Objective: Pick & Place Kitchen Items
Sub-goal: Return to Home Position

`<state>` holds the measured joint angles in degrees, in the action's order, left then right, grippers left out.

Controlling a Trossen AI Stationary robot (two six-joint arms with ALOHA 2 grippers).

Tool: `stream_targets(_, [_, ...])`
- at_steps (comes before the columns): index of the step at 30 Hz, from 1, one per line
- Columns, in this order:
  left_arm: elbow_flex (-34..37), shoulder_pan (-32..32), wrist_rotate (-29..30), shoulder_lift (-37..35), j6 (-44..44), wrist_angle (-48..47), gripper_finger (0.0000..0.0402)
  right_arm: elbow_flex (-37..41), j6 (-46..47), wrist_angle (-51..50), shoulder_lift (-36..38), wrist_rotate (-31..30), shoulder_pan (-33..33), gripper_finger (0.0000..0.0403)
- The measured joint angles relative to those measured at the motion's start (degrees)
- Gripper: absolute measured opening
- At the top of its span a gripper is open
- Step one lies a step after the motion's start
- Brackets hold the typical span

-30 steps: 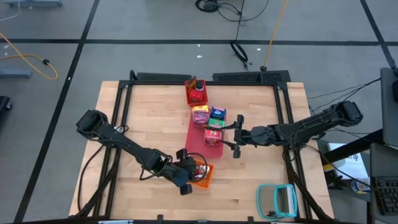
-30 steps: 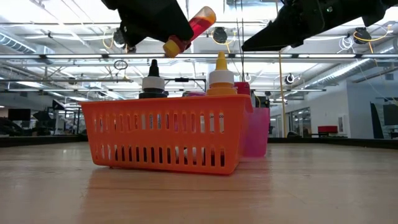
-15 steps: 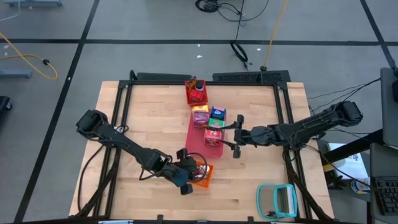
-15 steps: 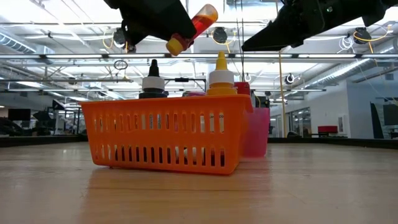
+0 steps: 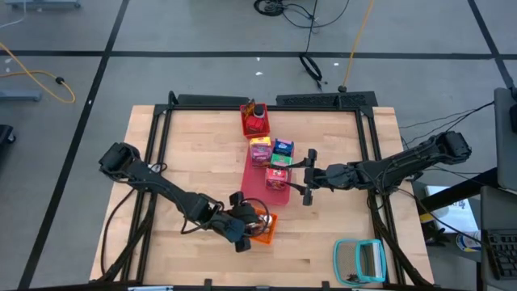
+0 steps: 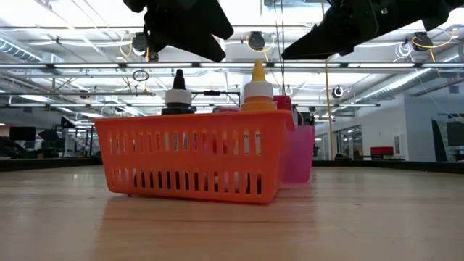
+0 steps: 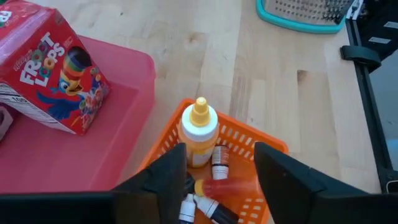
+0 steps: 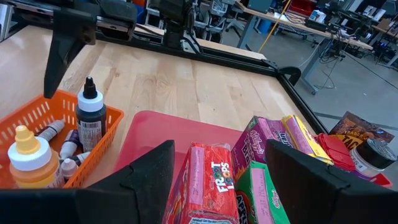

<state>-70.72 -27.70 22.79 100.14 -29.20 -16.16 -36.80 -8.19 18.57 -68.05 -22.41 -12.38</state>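
overhead, table-level and two close wrist views, orange bin common to all

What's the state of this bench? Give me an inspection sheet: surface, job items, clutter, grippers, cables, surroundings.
Surface: wooden table, bare wood around the bins.
Job's things: yellow-capped bottle and black-capped bottle upright in the orange bin, red bottle lying in it; Froot Loops box and cartons standing in the red tray.
Clutter: teal-framed object near the table's edge, right arm's side.
Grippers: left gripper open above the orange bin; right gripper open at the red tray's edge.
Cables: yellow cable and black cables on the floor.
Surroundings: large workshop hall beyond the table.
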Motion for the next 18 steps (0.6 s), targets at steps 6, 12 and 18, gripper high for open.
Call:
stream_targets(6, [0.00, -0.02, -1.49, 0.00, 0.50, -0.18, 0.0209, 0.00, -0.45, 0.12, 0.00, -0.02, 0.00, 0.0242])
stream_targets(12, [0.00, 0.86, 1.29, -0.41, 0.13, -1.34, 0.0203, -0.02, -0.21, 1.09, 0.07, -0.02, 0.02, 0.0242])
stream_targets(18, [0.00, 1.58, 11.89, -6.33, 0.04, -9.11, 0.0204, -0.02, -0.01, -1.40, 1.26, -4.55, 0.00, 0.0242])
